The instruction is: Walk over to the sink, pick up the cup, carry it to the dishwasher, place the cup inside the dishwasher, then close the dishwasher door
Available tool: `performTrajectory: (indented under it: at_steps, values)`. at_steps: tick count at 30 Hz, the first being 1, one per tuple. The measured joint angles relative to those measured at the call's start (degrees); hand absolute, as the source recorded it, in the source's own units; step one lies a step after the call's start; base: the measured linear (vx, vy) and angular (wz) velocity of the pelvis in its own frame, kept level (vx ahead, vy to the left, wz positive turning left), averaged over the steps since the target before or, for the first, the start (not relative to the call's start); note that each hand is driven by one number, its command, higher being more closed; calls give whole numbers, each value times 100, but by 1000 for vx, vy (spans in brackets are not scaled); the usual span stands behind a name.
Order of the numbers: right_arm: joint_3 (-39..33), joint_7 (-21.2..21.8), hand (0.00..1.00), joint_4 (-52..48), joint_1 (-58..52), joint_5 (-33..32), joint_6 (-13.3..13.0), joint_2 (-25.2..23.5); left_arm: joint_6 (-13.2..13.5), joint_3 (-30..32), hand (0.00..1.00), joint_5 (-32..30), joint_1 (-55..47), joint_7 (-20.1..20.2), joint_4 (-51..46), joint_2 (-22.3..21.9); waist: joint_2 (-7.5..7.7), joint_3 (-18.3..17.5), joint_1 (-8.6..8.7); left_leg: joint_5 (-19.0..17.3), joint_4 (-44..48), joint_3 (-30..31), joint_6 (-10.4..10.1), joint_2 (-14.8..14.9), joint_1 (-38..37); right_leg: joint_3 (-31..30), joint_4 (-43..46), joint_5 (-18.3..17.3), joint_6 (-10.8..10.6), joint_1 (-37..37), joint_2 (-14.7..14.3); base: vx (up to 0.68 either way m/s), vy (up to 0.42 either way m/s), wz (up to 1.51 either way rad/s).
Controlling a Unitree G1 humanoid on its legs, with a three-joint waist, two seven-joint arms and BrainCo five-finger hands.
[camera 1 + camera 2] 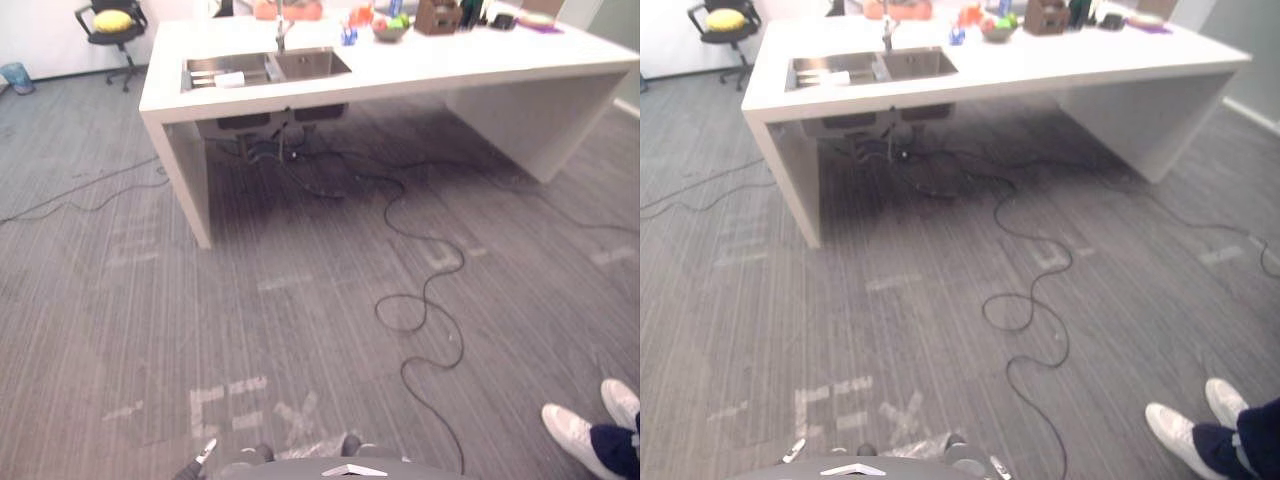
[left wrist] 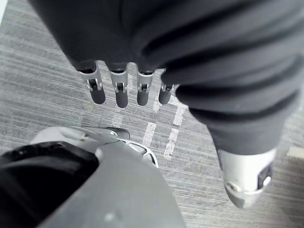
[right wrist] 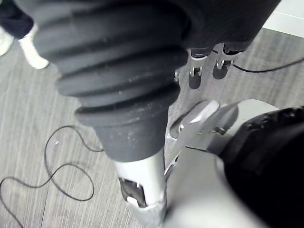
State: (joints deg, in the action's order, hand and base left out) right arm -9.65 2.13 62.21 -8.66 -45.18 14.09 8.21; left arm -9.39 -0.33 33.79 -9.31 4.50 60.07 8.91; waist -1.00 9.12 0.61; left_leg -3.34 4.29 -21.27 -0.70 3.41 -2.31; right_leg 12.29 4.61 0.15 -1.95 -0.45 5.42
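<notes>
I'm well back from the worktop (image 1: 450,65). The sink (image 1: 310,64) lies ahead, slightly left, and the pale thing in its left basin may be the cup (image 1: 228,79). The left robot hand (image 2: 118,92) and right robot hand (image 3: 194,76) hang empty, fingers straight. I judge the left marginally nearer.

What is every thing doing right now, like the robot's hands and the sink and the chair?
Left hand: open, fingers straight, holding nothing.
Right hand: open, holding nothing.
Sink: a white thing lies in its left basin; too small to tell if it is the cup.
Office chair: upright, yellow cushion on its seat.
Person's shoes: flat on the floor to the robot's right.
</notes>
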Motion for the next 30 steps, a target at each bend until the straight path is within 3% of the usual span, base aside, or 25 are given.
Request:
performTrajectory:
  at_steps: [3,5,8,11,14,16,18,25,30]
  values:
    - [-65,54,0,9,42,-33,-202,-39,177,19,0,-38,48,159,51,-33,30,150,-2,85,-238,-105,-71,9,-130,122,-539,234,-4,271,-66,31,-4,-4]
    - [-62,57,0,-11,38,267,-524,-66,352,20,0,26,104,95,-24,-46,16,152,27,281,-421,-96,-102,14,-221,199,-740,292,-50,385,-112,94,-21,13]
    - [-70,62,0,-35,119,880,-854,-72,358,20,0,229,454,164,-425,-101,18,240,27,469,-576,-56,-15,-14,-303,321,-777,346,-24,460,-117,130,-2,18]
    - [-163,15,0,-120,442,888,-1139,-200,256,-104,0,323,868,276,-619,-154,113,321,97,543,-681,-21,-32,-37,-380,391,-797,330,-46,535,-119,66,-3,7]
    - [-187,-69,0,-400,495,1019,-1385,-273,48,-240,0,-395,916,350,-744,-247,48,339,138,524,-750,13,-61,-85,-617,422,-790,247,-126,758,-81,52,18,7]
    - [-189,-150,0,-599,528,1310,-1410,-311,-129,-319,0,-1012,912,330,-713,-259,1,359,137,512,-762,11,-73,-95,-640,421,-781,228,-146,775,-71,0,0,0]
    - [-208,-153,0,-662,518,1340,-1303,-312,-265,-369,0,-1155,868,201,-526,-238,-11,367,146,512,-834,2,-72,-88,-665,423,-778,206,-131,776,-87,-11,-2,6]
    - [-573,-125,0,-440,203,1117,-985,-385,-449,-240,0,-1210,843,-125,-147,-267,10,310,149,442,-906,-288,-76,-60,-946,243,-779,171,-132,941,-129,-15,-5,-13]
    - [-1037,36,0,-255,-253,1641,-988,-503,-437,114,0,-797,835,-319,103,-304,54,245,200,419,-914,-455,-82,-49,-1089,96,-783,174,-129,1020,-155,-9,-11,-19]
